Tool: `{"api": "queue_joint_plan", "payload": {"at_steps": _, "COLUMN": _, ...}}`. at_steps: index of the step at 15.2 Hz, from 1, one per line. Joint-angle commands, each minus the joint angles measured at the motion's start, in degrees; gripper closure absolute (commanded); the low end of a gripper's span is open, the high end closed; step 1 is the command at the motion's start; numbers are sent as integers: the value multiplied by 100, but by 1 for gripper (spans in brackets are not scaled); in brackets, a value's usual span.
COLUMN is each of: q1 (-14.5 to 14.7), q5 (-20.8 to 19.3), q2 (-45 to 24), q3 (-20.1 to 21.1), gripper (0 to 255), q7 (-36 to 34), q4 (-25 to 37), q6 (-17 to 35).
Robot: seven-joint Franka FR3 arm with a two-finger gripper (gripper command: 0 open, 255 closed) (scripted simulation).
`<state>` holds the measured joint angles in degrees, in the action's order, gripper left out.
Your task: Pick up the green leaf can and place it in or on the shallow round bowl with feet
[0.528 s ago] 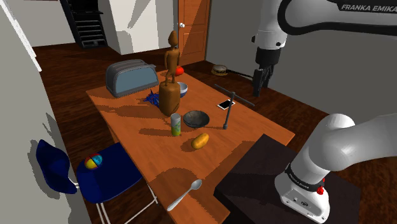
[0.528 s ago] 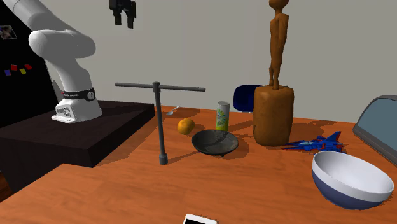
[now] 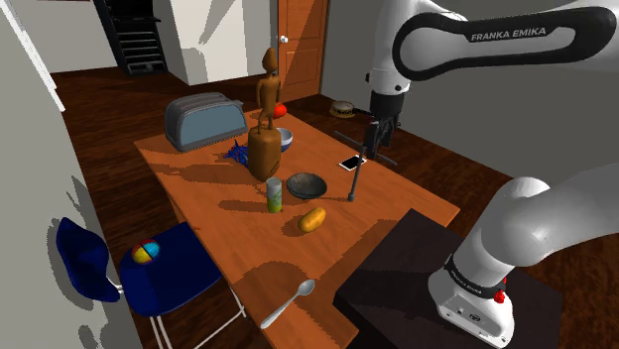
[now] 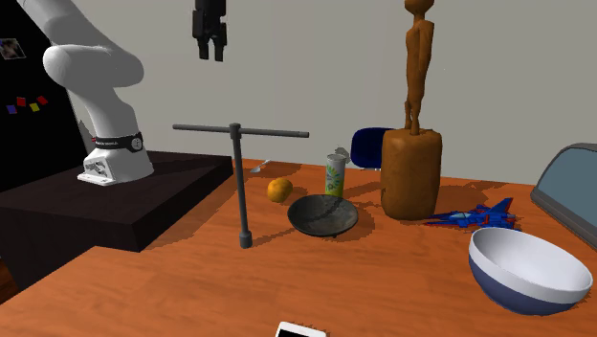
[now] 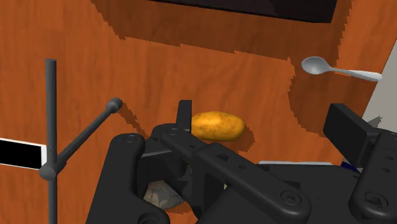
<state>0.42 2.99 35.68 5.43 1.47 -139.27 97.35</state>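
The green leaf can (image 3: 274, 194) (image 4: 335, 175) stands upright on the wooden table (image 3: 397, 203), just beside the dark shallow footed bowl (image 3: 306, 184) (image 4: 323, 214). The bowl holds nothing. My black gripper (image 3: 373, 147) (image 4: 211, 56) hangs high in the air, open and holding nothing, above the grey T-shaped stand (image 3: 355, 169) (image 4: 240, 182). It is well off to the shoulder view's right of the can and bowl. In the wrist view the gripper (image 5: 265, 121) has its fingers apart above the tabletop.
A potato (image 3: 313, 219) (image 5: 217, 125) and a spoon (image 3: 290, 302) (image 5: 337, 69) lie nearer the front edge. A tall wooden figure (image 3: 266, 119) (image 4: 413, 144), toaster (image 3: 205, 121), white-and-blue bowl (image 4: 528, 270), blue toy plane (image 4: 475, 217) and phone (image 3: 352, 162) crowd the table. A blue chair (image 3: 119, 263) stands beside it.
The gripper has moved toward the shoulder view's left and a little lower, now over the T-shaped stand. The can, bowl and other objects have not moved.
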Motion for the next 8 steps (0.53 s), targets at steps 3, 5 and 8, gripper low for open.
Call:
{"api": "queue_joint_plan", "payload": {"at_steps": 3, "q1": -11, "q5": 17, "q2": -738, "q3": 107, "gripper": 0, "q7": -99, "q4": -25, "q6": 859}}
{"api": "queue_joint_plan", "payload": {"at_steps": 5, "q1": -18, "q5": 9, "q2": -1137, "q3": 161, "gripper": 0, "q7": -157, "q4": 45, "q6": 1231}}
{"api": "queue_joint_plan", "payload": {"at_steps": 8, "q1": -31, "q5": -25, "q2": -1763, "q3": 236, "gripper": 0, "q7": -253, "q4": 213, "q6": 1751}}
